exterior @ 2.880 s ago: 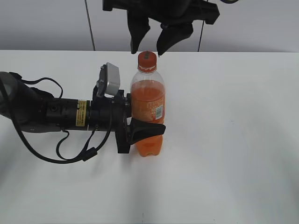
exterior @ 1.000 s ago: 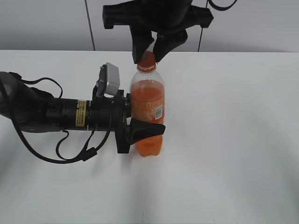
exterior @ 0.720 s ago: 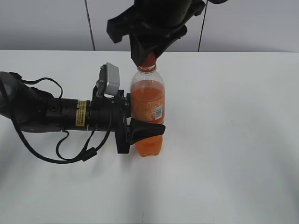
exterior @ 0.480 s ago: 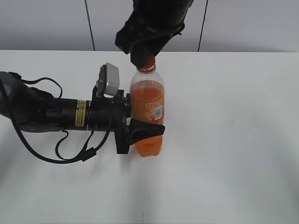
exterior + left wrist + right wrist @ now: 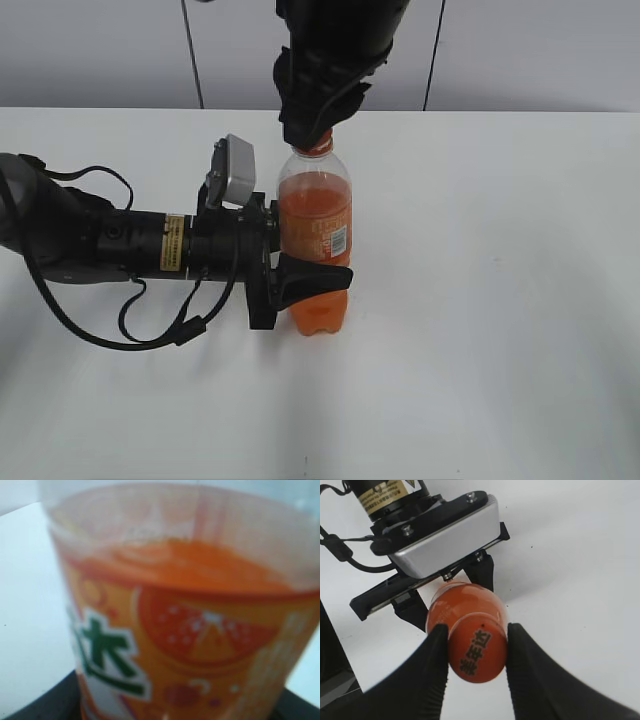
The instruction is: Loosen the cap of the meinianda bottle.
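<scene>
While the left gripper [image 5: 300, 280] clamps the meinianda bottle [image 5: 316, 235] upright mid-table, the right gripper [image 5: 474, 652] pinches the cap [image 5: 477, 652] from above. Risk: fingers slipping on the cap's edge, or the bottle spinning in the clamp.

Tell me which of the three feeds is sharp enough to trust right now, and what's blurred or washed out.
Left wrist view: too close, the meinianda bottle fills the frame, soft and out of focus. Right wrist view: sharp, the cap crisp between the right gripper's fingers, its lettering readable. Exterior view: evenly lit and clear, faint shadows on the white table, but the right gripper hides the cap.
</scene>
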Controlling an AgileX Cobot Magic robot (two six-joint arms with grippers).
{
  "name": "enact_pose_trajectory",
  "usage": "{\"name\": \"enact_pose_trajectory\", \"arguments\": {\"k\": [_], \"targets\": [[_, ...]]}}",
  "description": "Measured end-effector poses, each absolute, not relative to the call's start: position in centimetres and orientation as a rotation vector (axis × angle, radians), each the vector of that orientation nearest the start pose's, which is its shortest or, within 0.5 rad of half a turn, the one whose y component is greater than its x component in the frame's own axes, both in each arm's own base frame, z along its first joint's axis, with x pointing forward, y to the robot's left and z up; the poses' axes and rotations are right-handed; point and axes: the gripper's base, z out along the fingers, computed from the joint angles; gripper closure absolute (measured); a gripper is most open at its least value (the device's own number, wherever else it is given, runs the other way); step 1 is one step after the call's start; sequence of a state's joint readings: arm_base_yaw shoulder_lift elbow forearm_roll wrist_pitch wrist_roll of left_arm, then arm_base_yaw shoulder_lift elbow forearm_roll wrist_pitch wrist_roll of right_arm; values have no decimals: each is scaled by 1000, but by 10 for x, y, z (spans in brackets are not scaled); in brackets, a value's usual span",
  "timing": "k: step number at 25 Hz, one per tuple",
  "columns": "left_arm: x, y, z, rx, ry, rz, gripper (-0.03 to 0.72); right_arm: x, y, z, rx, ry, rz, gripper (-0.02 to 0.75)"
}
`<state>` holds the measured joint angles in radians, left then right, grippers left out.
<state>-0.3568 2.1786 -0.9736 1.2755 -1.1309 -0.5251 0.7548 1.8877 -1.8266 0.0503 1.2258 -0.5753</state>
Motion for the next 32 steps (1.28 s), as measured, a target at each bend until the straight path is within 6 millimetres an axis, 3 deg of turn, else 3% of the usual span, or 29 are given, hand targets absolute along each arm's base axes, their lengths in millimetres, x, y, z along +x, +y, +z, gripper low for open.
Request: {"name": "enact_pose_trajectory", "arguments": {"k": [15,22,32], "targets": [[310,-199,93,1288,1510,-1065,277,292,284,324,-1935,1979,92,469],[309,-199,93,1304,1500,-1069,277,290,283,325,-1946,1972,104,469],[309,-199,93,1311,1495,-1070,277,280,278,348,-1901,1927,148,469]]}}
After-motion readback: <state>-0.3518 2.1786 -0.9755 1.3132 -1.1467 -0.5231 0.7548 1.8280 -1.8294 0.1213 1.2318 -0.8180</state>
